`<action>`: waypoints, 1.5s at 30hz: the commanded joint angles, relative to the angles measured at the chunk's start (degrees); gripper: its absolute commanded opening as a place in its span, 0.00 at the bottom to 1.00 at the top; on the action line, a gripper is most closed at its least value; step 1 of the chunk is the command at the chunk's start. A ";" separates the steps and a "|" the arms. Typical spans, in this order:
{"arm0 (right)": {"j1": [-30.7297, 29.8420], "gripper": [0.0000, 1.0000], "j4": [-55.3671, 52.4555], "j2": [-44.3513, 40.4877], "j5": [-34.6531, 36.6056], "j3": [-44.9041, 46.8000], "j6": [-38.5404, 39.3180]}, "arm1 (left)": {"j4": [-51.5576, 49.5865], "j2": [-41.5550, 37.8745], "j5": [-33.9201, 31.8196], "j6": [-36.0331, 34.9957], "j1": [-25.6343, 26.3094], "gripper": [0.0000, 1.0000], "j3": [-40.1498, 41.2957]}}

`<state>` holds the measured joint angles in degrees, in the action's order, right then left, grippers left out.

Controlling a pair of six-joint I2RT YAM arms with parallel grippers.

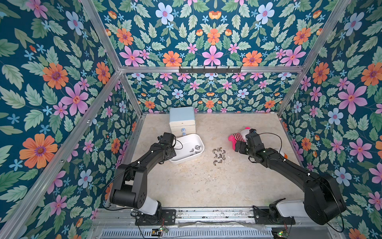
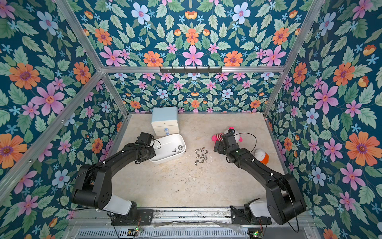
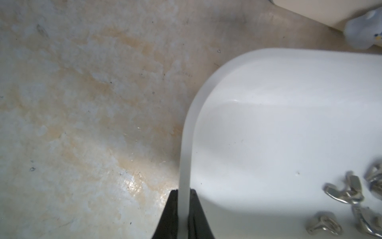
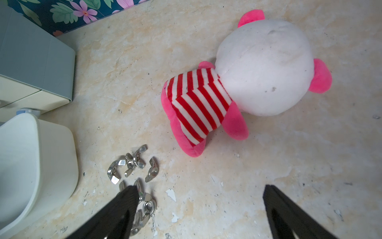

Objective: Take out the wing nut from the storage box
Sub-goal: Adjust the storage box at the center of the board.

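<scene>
Item: storage box (image 3: 186, 134), a white tub on the bench (image 3: 82, 103), one wall pinched at the rim by the left claw (image 3: 183, 194).
Contents: several wing nuts (image 3: 343, 192), loose on its floor, clear of the grip.
Idle: right claw (image 4: 200, 187), spread, empty, beside the nut pile (image 4: 132, 165) on the bench.
Likely hazards: thin rim slipping the pinch; tub tilting or dragging, sliding nuts out of reach.
</scene>
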<state>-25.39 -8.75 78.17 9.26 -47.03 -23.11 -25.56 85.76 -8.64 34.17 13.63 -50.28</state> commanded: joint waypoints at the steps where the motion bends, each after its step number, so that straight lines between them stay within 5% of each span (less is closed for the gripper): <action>1: -0.05 0.99 0.76 0.06 0.26 -0.61 0.87 | 0.37 -2.52 2.51 3.05 0.00 0.00 1.88; 12: -1.32 0.99 3.26 1.49 -0.81 -0.56 0.05 | -2.56 -16.13 2.73 16.43 -0.08 0.00 11.80; 27: -2.04 0.99 3.83 2.69 -0.59 -2.16 0.79 | -4.41 -22.73 2.13 38.91 0.08 0.00 18.58; 45: -2.09 0.99 4.72 4.09 -0.99 -2.52 0.44 | -6.98 -21.04 6.97 43.78 1.51 0.00 19.20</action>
<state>-27.38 -4.73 82.17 7.97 -49.12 -22.81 -27.75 64.60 -6.22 77.17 14.79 -31.29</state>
